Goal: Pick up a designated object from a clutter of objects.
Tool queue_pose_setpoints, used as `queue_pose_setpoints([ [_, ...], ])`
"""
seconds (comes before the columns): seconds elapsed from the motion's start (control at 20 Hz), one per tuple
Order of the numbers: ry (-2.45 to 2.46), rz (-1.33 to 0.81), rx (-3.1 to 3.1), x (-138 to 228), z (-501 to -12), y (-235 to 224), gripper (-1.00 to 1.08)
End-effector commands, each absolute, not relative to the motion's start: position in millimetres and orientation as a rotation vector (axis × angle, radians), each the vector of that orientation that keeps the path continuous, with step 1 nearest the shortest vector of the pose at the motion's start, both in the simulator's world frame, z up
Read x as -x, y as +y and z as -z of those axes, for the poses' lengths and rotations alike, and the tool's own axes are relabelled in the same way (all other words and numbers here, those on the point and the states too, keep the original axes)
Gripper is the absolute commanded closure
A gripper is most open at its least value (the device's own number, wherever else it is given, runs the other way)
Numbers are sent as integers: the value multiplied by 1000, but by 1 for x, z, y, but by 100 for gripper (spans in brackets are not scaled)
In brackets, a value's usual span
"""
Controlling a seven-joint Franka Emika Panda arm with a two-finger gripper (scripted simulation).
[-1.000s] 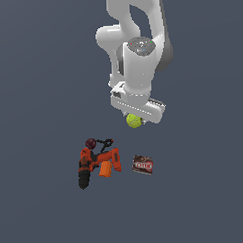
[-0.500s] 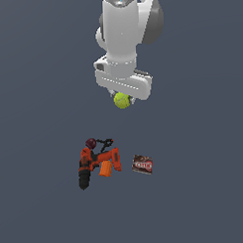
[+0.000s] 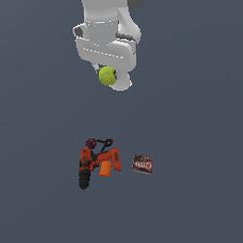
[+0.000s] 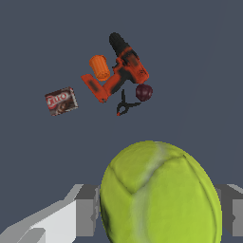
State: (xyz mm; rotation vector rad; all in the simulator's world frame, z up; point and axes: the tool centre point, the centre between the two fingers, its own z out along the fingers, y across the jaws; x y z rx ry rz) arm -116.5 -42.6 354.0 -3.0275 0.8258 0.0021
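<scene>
Against half a second ago, the white gripper (image 3: pixel 110 76) sits higher, its jaws clamped on the small yellow-green tennis ball (image 3: pixel 107 75), well above the orange-and-black power drill (image 3: pixel 97 164) and flat brown packet (image 3: pixel 143 164).

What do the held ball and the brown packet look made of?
Yellow-green ball: fuzzy felt, matte, with a pale curved seam like a tennis ball's. Brown packet: probably printed card or foil, flat with lettering; finish unclear at this size.

Distant exterior; downward wrist view; shared drill (image 3: pixel 90 166) (image 4: pixel 124 64)
</scene>
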Motion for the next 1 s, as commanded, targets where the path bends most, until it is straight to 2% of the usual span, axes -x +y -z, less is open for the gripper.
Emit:
queue_pose_setpoints([
  [0.0, 825, -2, 3028, 124, -372, -53, 108],
  [0.45, 827, -1, 3030, 140, -414, -78, 108],
  [0.95, 826, 0, 3031, 141, -420, -82, 108],
])
